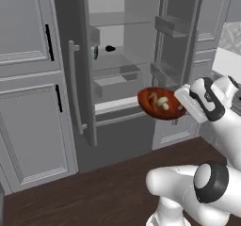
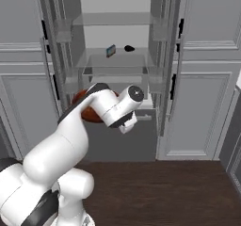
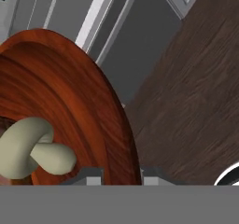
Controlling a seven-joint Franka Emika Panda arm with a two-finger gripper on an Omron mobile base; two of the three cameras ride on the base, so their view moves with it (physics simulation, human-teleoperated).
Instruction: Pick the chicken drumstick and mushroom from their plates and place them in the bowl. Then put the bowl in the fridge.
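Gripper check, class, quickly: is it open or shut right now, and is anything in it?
Gripper: shut on the rim of the bowl, which carries the mushroom in front of the open fridge.

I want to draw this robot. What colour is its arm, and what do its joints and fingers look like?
The arm is glossy white, made of fat rounded tubes. Each joint has a dark band with a pale grey round cap. The gripper has two small grey fingertips. No cables or markings show.
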